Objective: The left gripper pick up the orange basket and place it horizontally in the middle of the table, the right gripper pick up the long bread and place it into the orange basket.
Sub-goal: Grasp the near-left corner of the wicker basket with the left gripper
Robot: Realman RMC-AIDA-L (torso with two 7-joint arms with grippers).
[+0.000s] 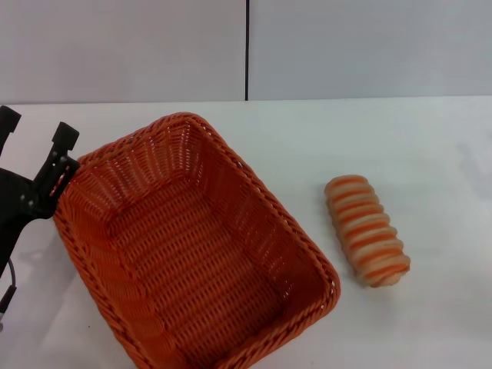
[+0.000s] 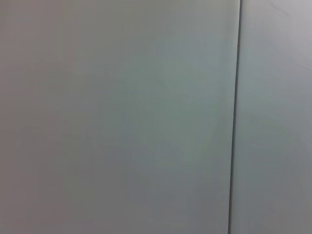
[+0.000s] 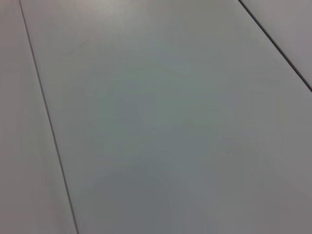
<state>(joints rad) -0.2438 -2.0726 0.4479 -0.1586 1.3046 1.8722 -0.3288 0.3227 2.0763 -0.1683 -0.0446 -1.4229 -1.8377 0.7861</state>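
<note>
The orange basket (image 1: 192, 246) lies at a slant on the white table (image 1: 384, 138), left of centre in the head view, and it holds nothing. My left gripper (image 1: 37, 127) is raised well above the basket's far-left corner and is open. One of its black fingers (image 1: 63, 150) overlaps the braided rim in view, but is well above it; the other stands clear of the basket to the left. The long bread (image 1: 367, 231), striped cream and orange-tan, rests on the table to the right of the basket, apart from it. My right gripper is out of view. Both wrist views show only grey panels.
A grey wall with a dark vertical seam (image 1: 247, 50) stands behind the table. Bare tabletop lies beyond the basket and around the bread.
</note>
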